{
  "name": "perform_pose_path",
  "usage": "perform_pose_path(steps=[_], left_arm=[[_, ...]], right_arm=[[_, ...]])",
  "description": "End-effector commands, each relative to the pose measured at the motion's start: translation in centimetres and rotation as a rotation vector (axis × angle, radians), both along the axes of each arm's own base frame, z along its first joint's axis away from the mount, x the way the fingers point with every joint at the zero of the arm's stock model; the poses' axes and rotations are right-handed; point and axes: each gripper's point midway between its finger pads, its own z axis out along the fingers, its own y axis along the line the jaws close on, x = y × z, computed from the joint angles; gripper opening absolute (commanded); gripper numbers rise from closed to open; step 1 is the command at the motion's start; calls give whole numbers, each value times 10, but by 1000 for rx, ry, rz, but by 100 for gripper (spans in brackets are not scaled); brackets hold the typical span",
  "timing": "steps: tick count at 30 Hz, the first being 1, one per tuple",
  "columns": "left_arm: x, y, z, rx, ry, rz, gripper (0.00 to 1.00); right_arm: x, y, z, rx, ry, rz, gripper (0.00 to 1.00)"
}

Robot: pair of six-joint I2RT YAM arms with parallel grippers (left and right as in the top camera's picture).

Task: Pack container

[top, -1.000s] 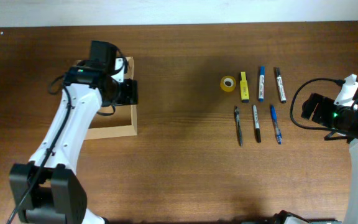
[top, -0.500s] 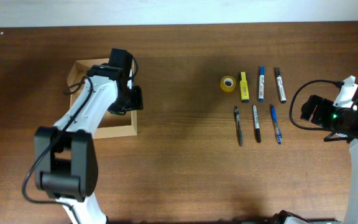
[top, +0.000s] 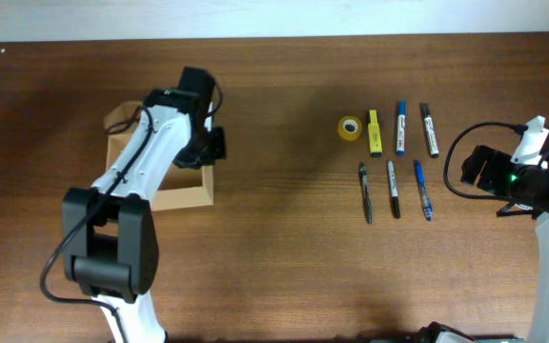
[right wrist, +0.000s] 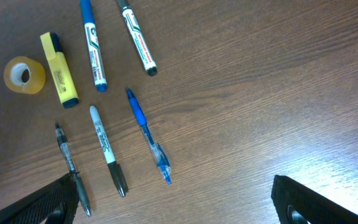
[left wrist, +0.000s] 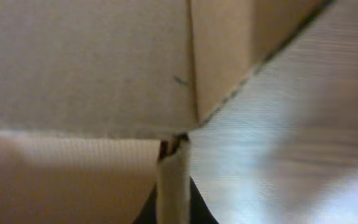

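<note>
Risk: the left jaws looked pinched onto the thin right wall of the box (top: 177, 197), near its corner. A pull could bend or tear the cardboard, or skid the box across the counter (top: 274, 257). Box sat at the counter's left, open, plain tan, no contents seen, partly hidden under the left arm (top: 146, 162). Right jaws wide apart, holding nothing. Pens (top: 393, 191) lay well apart from the box.
</note>
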Motion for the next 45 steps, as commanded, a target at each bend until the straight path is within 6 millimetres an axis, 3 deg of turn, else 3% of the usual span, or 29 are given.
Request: perform_pose_path(steps=[1, 5, 9, 17, 20, 28, 38, 45], left_arm=[[11, -39, 44, 1, -81, -31, 2], [7, -82, 76, -19, -135, -56, 2], [-1, -119, 91, -30, -191, -22, 2], [0, -187, 93, -70, -336, -23, 2], [6, -204, 77, -96, -336, -7, 2], [4, -215, 9, -81, -192, -9, 2], [-1, -215, -20, -55, -131, -16, 2], [-1, -216, -21, -56, -129, -22, 41]], right_arm=[[3, -1, 8, 0, -20, 6, 99], [2, 0, 7, 3, -13, 6, 99], [1, 0, 6, 6, -10, 6, 99], [-1, 6, 5, 36, -2, 19, 99], [-5, 8, 3, 46, 14, 20, 99], [-8, 13, 1, 69, 28, 27, 99], [-10, 19, 0, 100, 35, 39, 99], [-10, 19, 0, 101, 35, 39, 99]])
